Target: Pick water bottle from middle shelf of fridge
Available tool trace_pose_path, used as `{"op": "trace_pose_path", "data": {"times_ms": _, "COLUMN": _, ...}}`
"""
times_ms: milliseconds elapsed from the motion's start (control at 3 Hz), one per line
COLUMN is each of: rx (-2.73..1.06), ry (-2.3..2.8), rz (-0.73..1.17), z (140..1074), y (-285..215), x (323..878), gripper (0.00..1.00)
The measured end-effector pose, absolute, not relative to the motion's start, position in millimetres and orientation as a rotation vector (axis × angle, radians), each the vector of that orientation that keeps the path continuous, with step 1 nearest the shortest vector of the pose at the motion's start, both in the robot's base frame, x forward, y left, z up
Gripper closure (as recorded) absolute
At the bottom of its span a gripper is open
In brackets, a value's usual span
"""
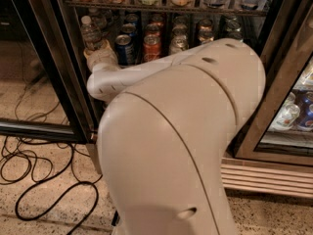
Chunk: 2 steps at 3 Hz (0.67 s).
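Beside the left post of the open fridge (66, 67), the water bottle (91, 32) stands upright, clear and white-capped, at the left end of a row of soda cans. Just right of the water bottle is a blue can (124, 48), then a red can (151, 45) and a silver can (178, 43), with more cans behind them. These drinks are on the middle shelf, whose rack is hidden behind the robot. Above the water bottle runs a dark upper rack (166, 7) carrying containers in clear lanes. The pincer (99, 57) is at the water bottle's lower part; whether it is open or closed I cannot tell. From it the cream arm (195, 131) sweeps down and right of the water bottle, filling most of the view. Well below the water bottle, black cables (44, 180) loop over the speckled floor (49, 219). Far right of the water bottle and low down is the ribbed base grille (264, 180).
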<state>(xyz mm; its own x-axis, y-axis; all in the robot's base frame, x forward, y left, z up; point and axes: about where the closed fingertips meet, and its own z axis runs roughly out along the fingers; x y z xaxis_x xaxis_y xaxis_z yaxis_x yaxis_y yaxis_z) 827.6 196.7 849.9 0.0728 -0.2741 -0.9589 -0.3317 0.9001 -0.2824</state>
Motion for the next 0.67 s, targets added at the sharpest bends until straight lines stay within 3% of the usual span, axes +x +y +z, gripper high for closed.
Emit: {"op": "trace_pose_path", "data": {"times_ms": 667, "rx": -0.443, "ry": 1.511, "rz": 0.109, "z": 861.6, "y": 195.1, "x": 821.0, "gripper": 1.0}}
